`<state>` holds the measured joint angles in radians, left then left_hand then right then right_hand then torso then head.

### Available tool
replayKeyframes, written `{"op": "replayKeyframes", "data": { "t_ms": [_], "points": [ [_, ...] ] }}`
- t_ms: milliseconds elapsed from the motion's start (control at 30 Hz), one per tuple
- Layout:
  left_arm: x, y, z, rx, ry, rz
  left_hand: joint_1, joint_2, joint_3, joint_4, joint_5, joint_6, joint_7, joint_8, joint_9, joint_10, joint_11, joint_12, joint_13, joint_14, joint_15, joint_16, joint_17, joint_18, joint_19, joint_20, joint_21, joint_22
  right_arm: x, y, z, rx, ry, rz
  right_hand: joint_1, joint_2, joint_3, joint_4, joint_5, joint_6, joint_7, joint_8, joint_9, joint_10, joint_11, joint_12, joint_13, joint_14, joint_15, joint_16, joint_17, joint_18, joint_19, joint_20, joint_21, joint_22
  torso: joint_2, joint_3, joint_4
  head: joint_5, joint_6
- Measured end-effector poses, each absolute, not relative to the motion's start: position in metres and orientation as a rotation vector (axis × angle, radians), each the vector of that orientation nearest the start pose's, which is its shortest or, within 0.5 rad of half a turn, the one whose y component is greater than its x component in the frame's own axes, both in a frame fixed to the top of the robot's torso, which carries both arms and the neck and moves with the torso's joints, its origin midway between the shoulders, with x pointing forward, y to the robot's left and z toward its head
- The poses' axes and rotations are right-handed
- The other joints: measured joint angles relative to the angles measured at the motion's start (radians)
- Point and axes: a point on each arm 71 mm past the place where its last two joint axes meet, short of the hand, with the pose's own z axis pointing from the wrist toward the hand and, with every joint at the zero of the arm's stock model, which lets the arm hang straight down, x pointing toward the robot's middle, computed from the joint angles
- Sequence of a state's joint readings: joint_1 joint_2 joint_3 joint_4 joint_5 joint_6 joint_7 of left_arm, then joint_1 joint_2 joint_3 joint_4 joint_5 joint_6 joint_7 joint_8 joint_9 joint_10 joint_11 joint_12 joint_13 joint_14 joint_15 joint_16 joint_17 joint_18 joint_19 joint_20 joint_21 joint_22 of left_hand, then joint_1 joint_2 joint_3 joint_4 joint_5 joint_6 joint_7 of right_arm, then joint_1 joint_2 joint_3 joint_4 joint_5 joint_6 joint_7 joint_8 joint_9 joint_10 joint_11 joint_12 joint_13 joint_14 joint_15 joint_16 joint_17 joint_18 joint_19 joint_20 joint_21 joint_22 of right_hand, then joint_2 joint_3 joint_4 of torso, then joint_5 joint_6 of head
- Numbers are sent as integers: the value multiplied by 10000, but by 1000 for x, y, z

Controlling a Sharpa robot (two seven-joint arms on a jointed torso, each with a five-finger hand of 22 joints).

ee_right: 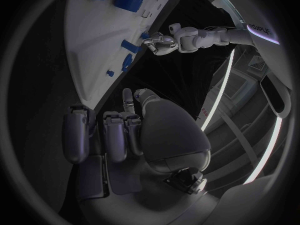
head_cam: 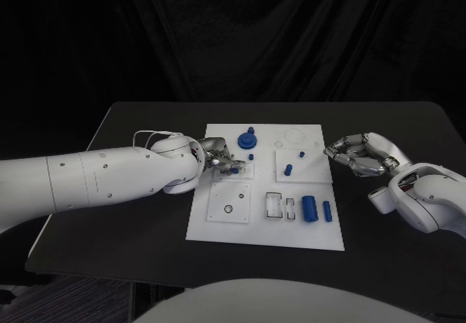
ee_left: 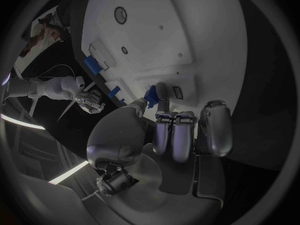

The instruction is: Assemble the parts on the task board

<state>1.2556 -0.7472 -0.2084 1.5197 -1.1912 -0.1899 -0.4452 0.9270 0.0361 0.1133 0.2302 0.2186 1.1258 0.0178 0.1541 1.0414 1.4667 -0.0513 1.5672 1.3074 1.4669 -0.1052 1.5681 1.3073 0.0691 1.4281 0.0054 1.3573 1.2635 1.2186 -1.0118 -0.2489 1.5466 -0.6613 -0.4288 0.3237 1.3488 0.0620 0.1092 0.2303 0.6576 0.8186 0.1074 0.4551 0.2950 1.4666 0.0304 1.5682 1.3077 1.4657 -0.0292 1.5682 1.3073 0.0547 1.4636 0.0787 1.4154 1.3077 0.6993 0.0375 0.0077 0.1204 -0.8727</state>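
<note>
Left hand (head_cam: 219,160) over the upper left part of the task board (head_cam: 219,225), pinching a small blue part (ee_left: 150,93) between thumb and a fingertip, other fingers curled below; seen from the left wrist, held beside a small slot, probably so as to line the piece up with a seat there. Whether already touching the board, hard to say. Right hand (head_cam: 360,154) just off the board's right edge, above the black table (head_cam: 388,121), holding nothing, fingers loosely curled rather than spread; likely parked there to keep out of the way. Elsewhere on the board: a round blue knob (head_cam: 248,140) near the top edge, a short blue peg (head_cam: 288,169) and a smaller one on the raised plate at right, a fat blue cylinder (head_cam: 310,208) and a thin blue bar (head_cam: 327,210) lying side by side in the lower right, beside two empty rectangular recesses. Exact shape of the pinched part unclear, mostly covered by fingertips. Which socket intended, not to be told. Left forearm hiding the board's left edge at mid-height.
</note>
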Motion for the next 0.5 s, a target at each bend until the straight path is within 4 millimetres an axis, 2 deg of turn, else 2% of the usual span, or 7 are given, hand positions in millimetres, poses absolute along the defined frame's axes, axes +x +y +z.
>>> {"op": "replayKeyframes", "data": {
  "t_ms": [100,200,500],
  "points": [
    [471,176,-239,-1010,20834,-4483,292,21,-22,-120,253,0,0,-7,0,0,0,0,0,0,0,0,0,0,0,0,0,8,448,-282,-232,4893,16625,10412,0,0,0,0,0,-3,3,0,0,0,0,0,0,0,0,0,0,0,0,0,0,0,0,-1,-1,0,0],
    [471,176,-239,-992,20852,-4485,851,47,184,-546,696,1,-1,-93,5,0,0,0,0,0,0,0,0,0,0,0,0,20,448,-282,-232,4895,16630,10410,0,0,0,0,0,-3,3,0,0,0,0,0,0,0,0,0,0,0,0,0,0,-1,1,-1,-1,-7,0],
    [471,176,-239,-957,20889,-4488,1089,29,460,-900,1150,8,-11,-182,-1,0,0,0,0,0,0,0,0,0,0,0,-38,37,449,-282,-232,4897,16651,10412,41,40,28,-28,0,-3,3,0,0,0,0,0,0,0,0,0,0,0,0,0,-39,-1,1,0,-1,-14,0]
  ]
}}
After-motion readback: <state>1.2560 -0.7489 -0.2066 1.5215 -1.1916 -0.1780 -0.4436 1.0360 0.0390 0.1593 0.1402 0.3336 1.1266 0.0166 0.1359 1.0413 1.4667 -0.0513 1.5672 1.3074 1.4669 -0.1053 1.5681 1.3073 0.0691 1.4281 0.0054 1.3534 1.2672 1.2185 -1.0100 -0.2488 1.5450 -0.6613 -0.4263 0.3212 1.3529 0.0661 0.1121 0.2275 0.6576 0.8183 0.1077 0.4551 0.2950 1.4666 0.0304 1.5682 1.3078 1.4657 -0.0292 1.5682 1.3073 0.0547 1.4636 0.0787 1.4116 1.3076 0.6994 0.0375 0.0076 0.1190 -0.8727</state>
